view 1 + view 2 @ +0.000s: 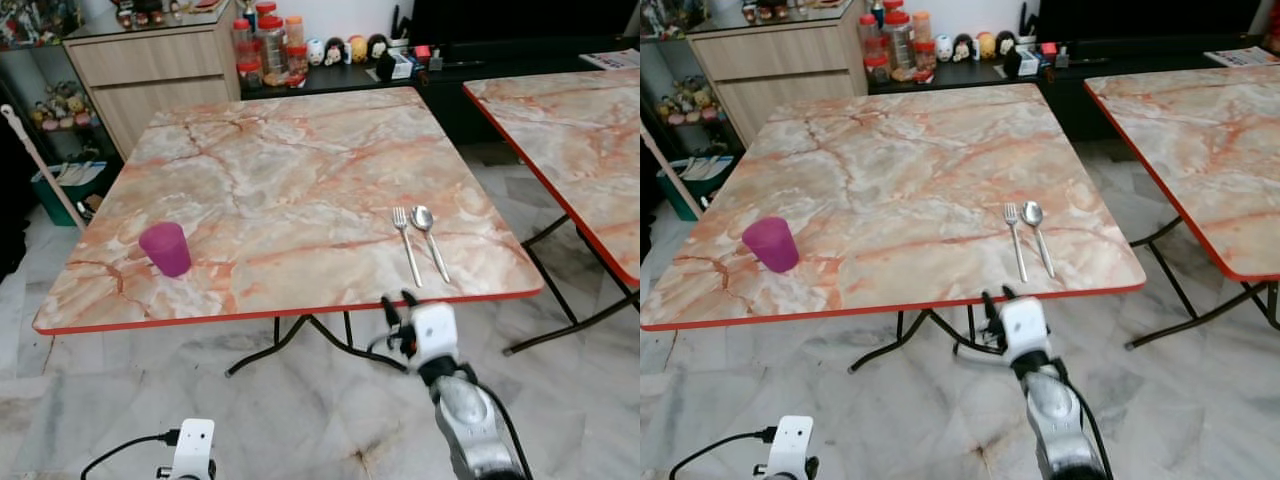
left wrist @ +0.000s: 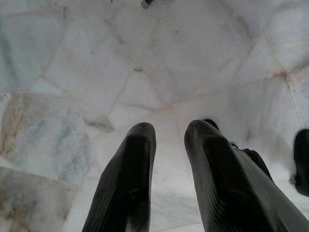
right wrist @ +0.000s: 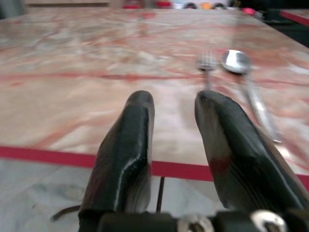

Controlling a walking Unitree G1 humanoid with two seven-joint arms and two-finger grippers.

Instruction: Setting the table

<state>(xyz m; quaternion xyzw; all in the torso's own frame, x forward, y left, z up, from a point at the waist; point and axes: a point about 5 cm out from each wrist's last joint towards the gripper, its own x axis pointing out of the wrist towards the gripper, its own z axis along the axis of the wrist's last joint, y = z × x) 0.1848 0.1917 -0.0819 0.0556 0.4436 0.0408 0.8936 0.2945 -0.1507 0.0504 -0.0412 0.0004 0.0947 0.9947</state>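
Marble-patterned and edged in red, the counter [image 1: 300, 170] carries a purple cup [image 1: 165, 248] near its front left corner and a fork [image 1: 405, 243] and spoon [image 1: 429, 238] lying side by side, just apart, near its front right edge. The right end effector [image 1: 398, 303] hovers just off that edge, fingers apart and holding nothing, so the step looks like reaching for the cutlery, which calls for a forward, lowering approach. The left end effector [image 2: 169, 140] hangs over the floor, fingers apart; the right one's fingertips are blurred.
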